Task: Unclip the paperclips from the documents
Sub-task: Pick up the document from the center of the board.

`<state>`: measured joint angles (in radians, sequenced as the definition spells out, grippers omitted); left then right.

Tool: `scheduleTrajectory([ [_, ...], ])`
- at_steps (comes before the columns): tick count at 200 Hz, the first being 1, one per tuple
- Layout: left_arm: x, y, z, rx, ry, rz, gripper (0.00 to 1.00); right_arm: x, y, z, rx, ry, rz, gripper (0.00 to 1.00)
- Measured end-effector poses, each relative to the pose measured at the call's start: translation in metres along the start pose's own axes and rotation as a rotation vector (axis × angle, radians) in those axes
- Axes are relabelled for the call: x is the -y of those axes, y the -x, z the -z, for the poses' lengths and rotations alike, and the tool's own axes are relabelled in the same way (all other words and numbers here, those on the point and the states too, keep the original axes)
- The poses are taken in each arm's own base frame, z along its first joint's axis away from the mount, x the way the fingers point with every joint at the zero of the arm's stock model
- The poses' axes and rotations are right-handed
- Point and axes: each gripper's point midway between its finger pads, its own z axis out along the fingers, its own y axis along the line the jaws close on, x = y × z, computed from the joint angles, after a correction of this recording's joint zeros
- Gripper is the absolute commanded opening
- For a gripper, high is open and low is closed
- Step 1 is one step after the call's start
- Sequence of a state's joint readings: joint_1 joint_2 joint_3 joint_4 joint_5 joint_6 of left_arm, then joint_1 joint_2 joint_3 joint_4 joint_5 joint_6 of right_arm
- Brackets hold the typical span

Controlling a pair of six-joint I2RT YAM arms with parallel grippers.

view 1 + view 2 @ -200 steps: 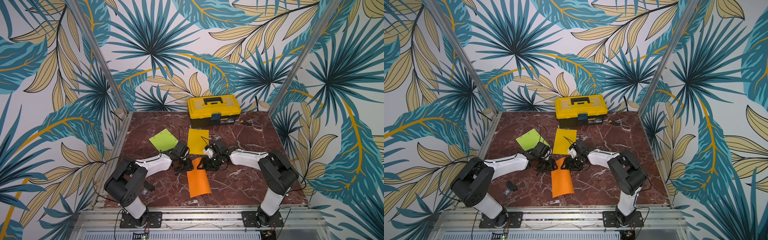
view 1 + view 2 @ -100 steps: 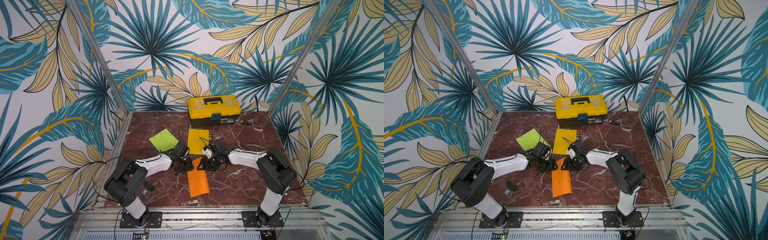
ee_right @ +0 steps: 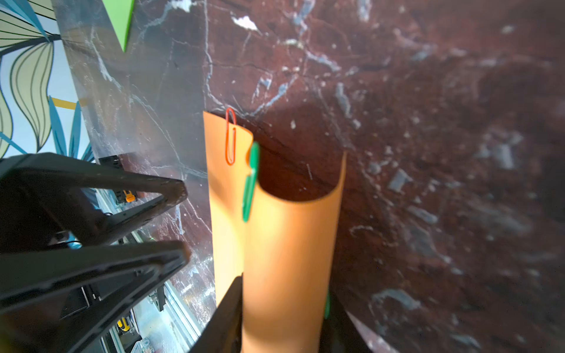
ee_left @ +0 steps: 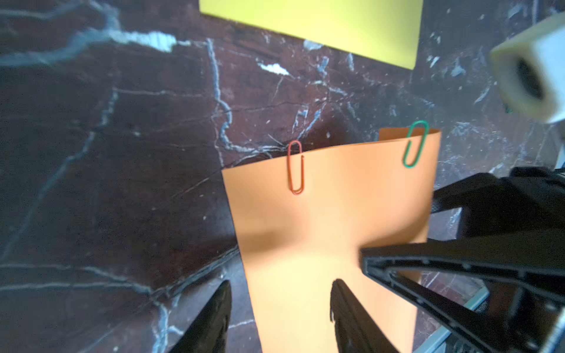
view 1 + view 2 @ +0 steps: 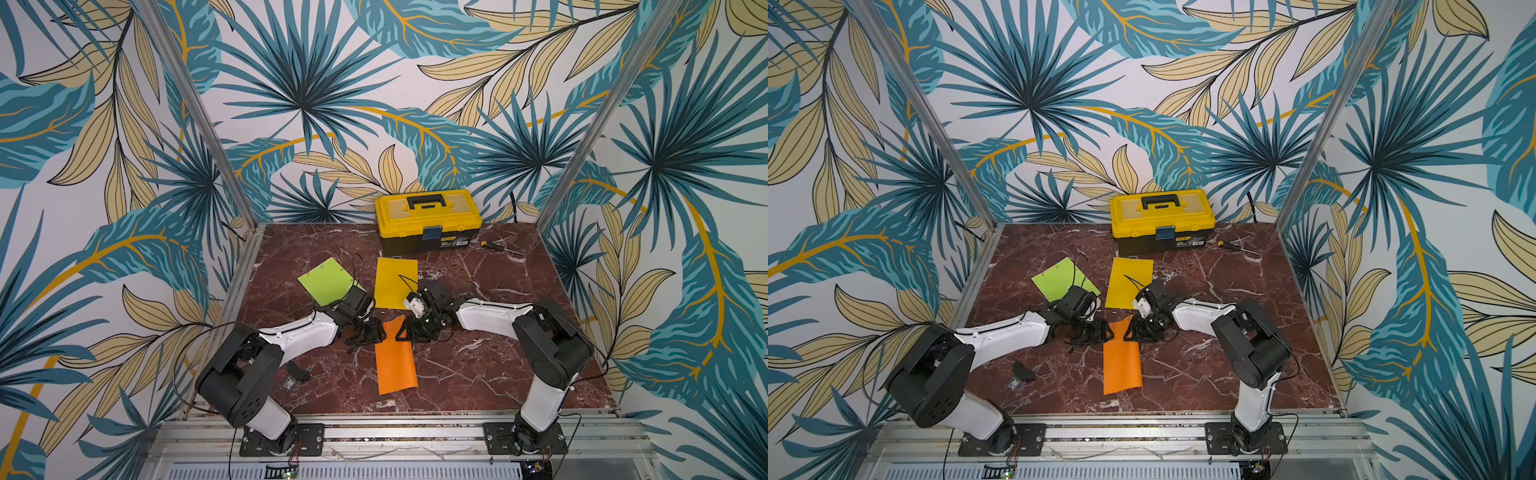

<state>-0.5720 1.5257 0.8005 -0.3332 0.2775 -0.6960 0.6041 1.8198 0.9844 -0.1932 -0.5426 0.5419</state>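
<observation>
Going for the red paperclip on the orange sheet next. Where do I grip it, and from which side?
I'd pinch the rounded loop of the red paperclip sticking out past the raised edge of the orange sheet, coming from beyond that edge along the clip's length; the rest lies flat against paper.

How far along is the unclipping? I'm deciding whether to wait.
The yellow sheet shows no paperclips, so it is perhaps done. In hand: the right tool grips the orange sheet at its curled end, the left tool open astride its edge; its red clip and green clip are on. Left: those, plus clips on the lime sheet.
</observation>
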Motion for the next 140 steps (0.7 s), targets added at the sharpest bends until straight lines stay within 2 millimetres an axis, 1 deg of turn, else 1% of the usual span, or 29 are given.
scheduleTrajectory([
  [30, -0.004, 0.012, 0.020, 0.065, -0.031, 0.024, 0.58, -0.006, 0.000, 0.001, 0.004, 0.037, 0.014, 0.35],
  [54, -0.012, 0.015, 0.030, 0.091, -0.050, 0.034, 0.59, -0.016, 0.002, 0.006, 0.018, 0.080, 0.036, 0.34],
  [74, -0.014, 0.015, 0.031, 0.100, -0.075, 0.034, 0.59, -0.026, 0.005, 0.013, 0.039, 0.123, 0.056, 0.33],
  [104, -0.019, 0.008, 0.027, 0.089, -0.098, 0.030, 0.62, -0.040, 0.011, 0.027, 0.076, 0.189, 0.074, 0.33],
  [140, -0.012, 0.012, 0.031, 0.115, -0.147, 0.014, 0.66, -0.053, 0.019, 0.045, 0.115, 0.247, 0.095, 0.33],
])
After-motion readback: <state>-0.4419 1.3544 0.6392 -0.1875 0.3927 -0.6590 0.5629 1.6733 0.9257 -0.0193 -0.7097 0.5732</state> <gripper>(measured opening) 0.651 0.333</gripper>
